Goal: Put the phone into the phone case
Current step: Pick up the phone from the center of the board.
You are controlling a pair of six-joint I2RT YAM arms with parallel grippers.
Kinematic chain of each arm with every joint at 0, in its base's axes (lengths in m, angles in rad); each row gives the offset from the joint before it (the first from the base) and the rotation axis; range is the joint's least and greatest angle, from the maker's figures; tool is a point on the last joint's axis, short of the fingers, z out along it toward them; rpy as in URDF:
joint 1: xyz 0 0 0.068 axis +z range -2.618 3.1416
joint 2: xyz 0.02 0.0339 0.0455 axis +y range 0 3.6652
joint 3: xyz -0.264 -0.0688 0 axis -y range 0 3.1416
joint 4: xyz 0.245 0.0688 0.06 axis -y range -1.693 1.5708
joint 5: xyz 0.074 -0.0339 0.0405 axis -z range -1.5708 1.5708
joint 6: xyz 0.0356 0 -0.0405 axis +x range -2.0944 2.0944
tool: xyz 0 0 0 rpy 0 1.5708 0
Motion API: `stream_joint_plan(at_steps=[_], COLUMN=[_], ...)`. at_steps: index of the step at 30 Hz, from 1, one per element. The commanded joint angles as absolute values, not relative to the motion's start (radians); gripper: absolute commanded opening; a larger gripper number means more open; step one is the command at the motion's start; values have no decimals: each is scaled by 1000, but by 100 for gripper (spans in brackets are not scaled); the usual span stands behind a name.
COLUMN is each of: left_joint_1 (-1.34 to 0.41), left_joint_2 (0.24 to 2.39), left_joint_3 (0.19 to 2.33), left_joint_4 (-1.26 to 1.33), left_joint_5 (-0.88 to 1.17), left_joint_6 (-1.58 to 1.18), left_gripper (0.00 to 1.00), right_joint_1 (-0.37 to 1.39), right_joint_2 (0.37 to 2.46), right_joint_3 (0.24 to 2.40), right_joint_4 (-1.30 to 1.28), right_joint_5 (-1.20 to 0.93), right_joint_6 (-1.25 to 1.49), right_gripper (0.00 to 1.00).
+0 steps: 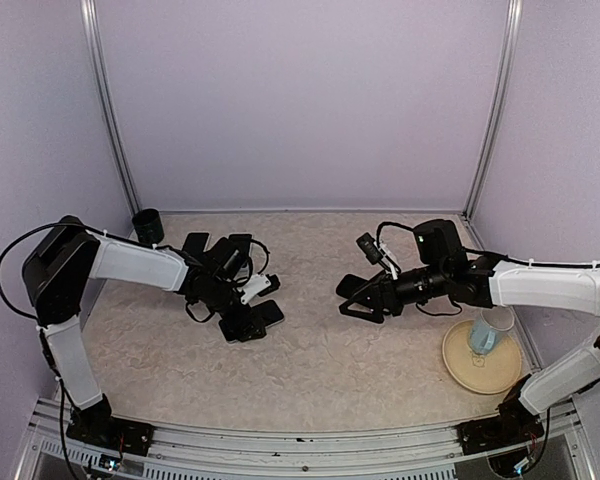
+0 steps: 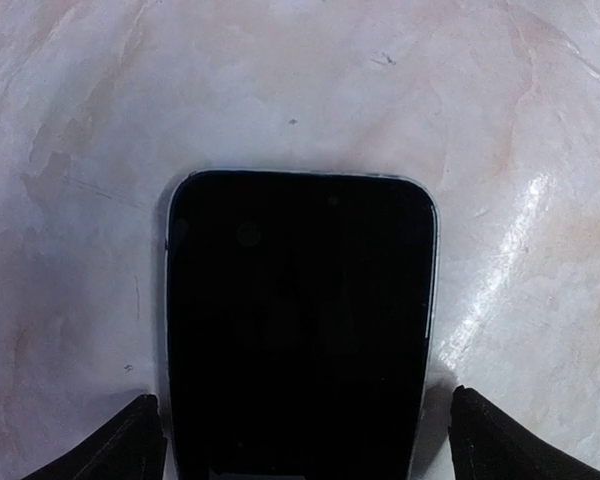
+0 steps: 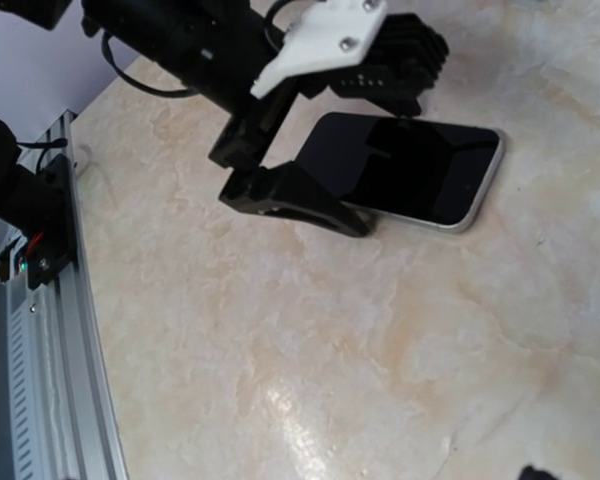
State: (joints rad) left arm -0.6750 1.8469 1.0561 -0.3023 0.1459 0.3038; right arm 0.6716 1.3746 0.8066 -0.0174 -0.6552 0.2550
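while the phone (image 1: pixel 270 314) lies flat and screen up on the table (image 1: pixel 320 380), left of centre, one end of it is straddled by the left gripper (image 1: pixel 242 325). the jaws are spread wide and nothing is clamped. in the left wrist view a finger (image 2: pixel 120 450) is seen just beside each long side of the phone (image 2: pixel 300 320); whether either one touches it cannot be told. a pale rim (image 2: pixel 432 300) is seen round the dark screen, and whether that rim is the case cannot be told. in the right wrist view the phone (image 3: pixel 410 170) is shown with its free end pointing away from the left gripper (image 3: pixel 350 130), and bare table is seen around it. the right gripper (image 1: pixel 348 300) is held right of centre, above the table, with its jaws apart and empty, turned toward the phone and well apart from it. near the right edge a plate (image 1: pixel 460 375) is set, and a pale blue cup (image 1: pixel 485 336) is stood on it. a black cup (image 1: pixel 147 225) is placed in the far left corner.
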Motion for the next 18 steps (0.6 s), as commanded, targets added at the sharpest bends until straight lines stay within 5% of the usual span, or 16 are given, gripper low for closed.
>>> stream_joint_plan(at_steps=[1, 10, 18], left_joint_1=[-688, -711, -719], left_joint_2=[1875, 1899, 1902], left_joint_3=[1089, 1091, 1092], left_joint_4=[-285, -302, -303], left_joint_5=[114, 98, 99], left_joint_6=[321, 331, 331], left_gripper=[94, 84, 58], right_joint_1=[678, 677, 678], right_joint_2=[1347, 1342, 1339], right_joint_3=[797, 798, 801], right_joint_4=[-3, -2, -3], right_joint_5=[-670, -668, -670], right_joint_6=[255, 256, 263], right_gripper=[93, 93, 93])
